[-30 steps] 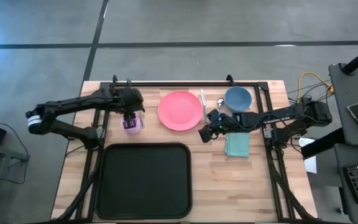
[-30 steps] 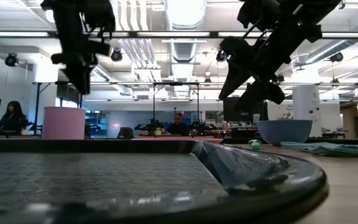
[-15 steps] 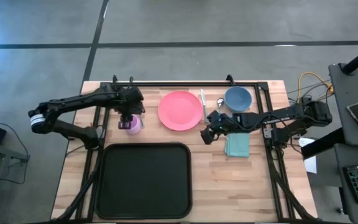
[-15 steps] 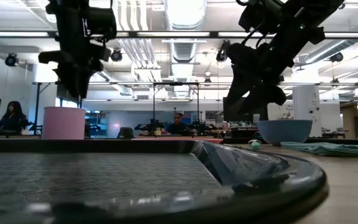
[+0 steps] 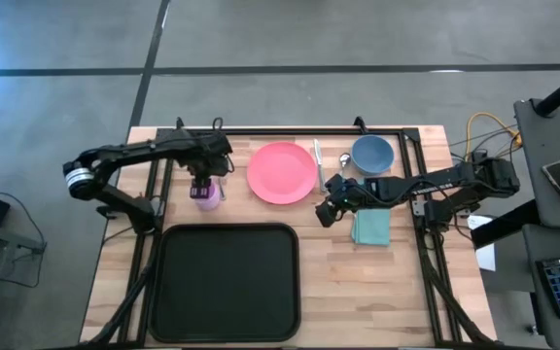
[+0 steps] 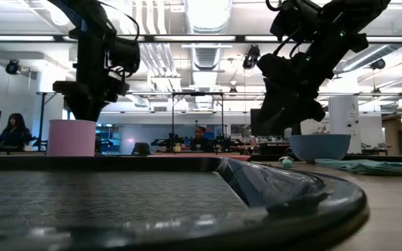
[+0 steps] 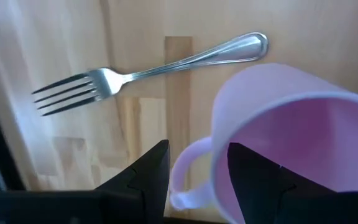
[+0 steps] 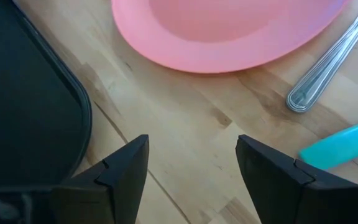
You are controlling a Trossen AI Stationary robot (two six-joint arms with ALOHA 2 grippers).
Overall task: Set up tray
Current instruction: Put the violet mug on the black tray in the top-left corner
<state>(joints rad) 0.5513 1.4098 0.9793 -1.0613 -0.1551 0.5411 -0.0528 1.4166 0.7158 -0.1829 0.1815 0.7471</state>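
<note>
The black tray (image 5: 227,282) lies at the table's near side with nothing on it; its rim fills the low view (image 6: 187,202). A pale pink mug (image 5: 208,194) stands upright on the wood beyond the tray's far left corner. My left gripper (image 5: 205,175) is open and points down over the mug (image 7: 291,137), one finger on either side of its handle (image 7: 185,165). The pink plate (image 5: 282,172) rests flat on the table. My right gripper (image 5: 325,212) hovers open over bare wood (image 8: 188,177), between the plate (image 8: 229,31) and the tray's corner (image 8: 23,93). My left gripper comes down from above with its fingertips at the height of the mug's rim (image 6: 72,122). One finger (image 7: 148,180) stands outside the handle, the other (image 7: 253,180) covers the mug's wall. Whether either finger touches the mug, I cannot tell.
A fork (image 7: 148,68) lies on the wood just right of the mug. Right of the plate are a metal utensil (image 5: 316,160), a spoon (image 5: 346,160) and a blue bowl (image 5: 371,154). A folded teal cloth (image 5: 369,227) lies right of my right gripper. A black frame rail (image 5: 290,130) borders the far edge.
My left gripper has come down onto the mug, from well above it to rim height, while its arm swung toward the table's right. My right gripper has tipped more steeply downward and dropped a little beside the plate. The mug, plate and tray have stayed in place.
</note>
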